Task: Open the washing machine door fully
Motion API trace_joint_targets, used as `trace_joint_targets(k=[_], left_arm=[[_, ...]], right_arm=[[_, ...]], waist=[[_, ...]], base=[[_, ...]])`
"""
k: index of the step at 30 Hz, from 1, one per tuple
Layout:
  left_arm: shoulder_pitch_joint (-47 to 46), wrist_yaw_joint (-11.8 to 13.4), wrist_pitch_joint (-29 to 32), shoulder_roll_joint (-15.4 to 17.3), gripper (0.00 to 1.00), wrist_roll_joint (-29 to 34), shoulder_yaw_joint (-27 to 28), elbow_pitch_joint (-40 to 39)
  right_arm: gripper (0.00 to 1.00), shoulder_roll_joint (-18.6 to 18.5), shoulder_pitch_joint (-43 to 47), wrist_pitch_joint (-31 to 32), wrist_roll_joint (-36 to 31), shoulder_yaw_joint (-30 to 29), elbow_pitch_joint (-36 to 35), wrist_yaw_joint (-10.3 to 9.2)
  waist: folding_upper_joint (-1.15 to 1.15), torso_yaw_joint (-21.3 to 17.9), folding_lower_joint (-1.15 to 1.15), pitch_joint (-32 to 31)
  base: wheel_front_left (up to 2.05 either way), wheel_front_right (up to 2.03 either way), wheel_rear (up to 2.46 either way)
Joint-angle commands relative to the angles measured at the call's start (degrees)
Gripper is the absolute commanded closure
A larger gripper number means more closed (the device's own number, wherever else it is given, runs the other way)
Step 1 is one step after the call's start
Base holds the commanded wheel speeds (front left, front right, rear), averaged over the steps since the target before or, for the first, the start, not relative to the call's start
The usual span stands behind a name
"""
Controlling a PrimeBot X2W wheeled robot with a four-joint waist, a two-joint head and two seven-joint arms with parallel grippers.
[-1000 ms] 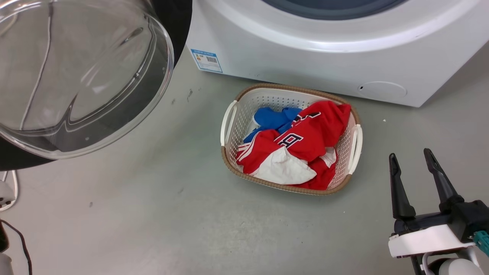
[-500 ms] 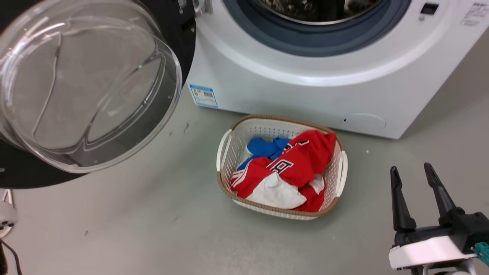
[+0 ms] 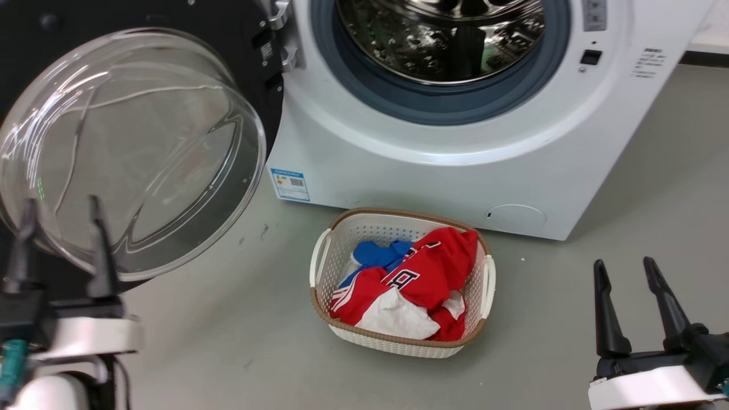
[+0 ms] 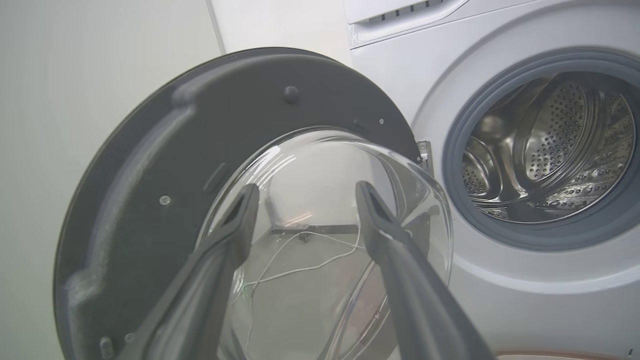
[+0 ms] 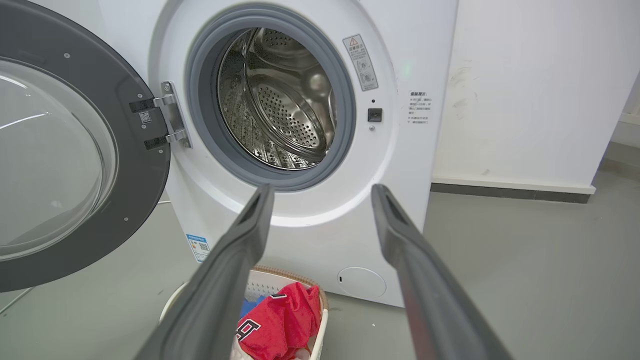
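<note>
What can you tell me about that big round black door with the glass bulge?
The large round black washing machine door stands swung wide open, left of the steel drum opening, inner face showing. A clear bulging glass bowl fills its centre; a metal hinge joins it to the white machine. The left gripper, fingers open, points at the bowl; contact unclear.

The washing machine door [image 4: 150, 165] is dark plastic with a dull sheen, set around a clear, smooth, glossy glass bowl [image 3: 131, 154]. Its hinge [image 5: 172, 117] is bright bare metal. The drum [image 5: 280, 110] is shiny perforated steel, ringed by a matt grey rubber seal [image 5: 344, 125]. The machine body [image 3: 427, 176] is smooth, glossy white. The basket [image 3: 353, 233] is white perforated plastic with a brown woven-looking rim and holds soft red, blue and white cloth [image 3: 421, 279]. The floor [image 3: 228, 341] is matt grey and lightly scuffed.
</note>
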Motion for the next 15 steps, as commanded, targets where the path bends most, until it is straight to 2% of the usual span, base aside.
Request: trace_joint_targets(k=[1,9,13,15], left_arm=[[0.70,-0.12,0.13,-0.30,0.00,0.09,-0.32,-0.32],[4.50,-0.44,0.13,-3.92,0.00,-0.64,-6.35,-1.17],[6.04,0.39,0.13,-5.03,0.00,-1.44,-7.98,-0.25],[8.32,2.04,0.13,-5.90,0.00,-2.31,-9.05,0.14]], right_arm=[[0.00,0.07,0.37,-0.11,0.24,-0.10,-0.36,-0.01],[0.00,0.08,1.35,-0.11,0.58,-0.27,-1.50,-0.01],[0.00,0.08,1.81,-0.11,0.25,-0.14,-1.81,-0.01],[0.00,0.08,2.73,-0.11,0.44,-0.28,-2.18,-0.01]], waist=[[0.00,-0.56,0.00,-0.49],[0.00,-3.68,0.00,-2.25],[0.00,-5.38,0.00,-3.00],[0.00,-6.83,0.00,-3.80]], base=[[0.00,0.00,0.00],[0.00,0.00,0.00],[0.00,0.00,0.00],[0.00,0.00,0.00]])
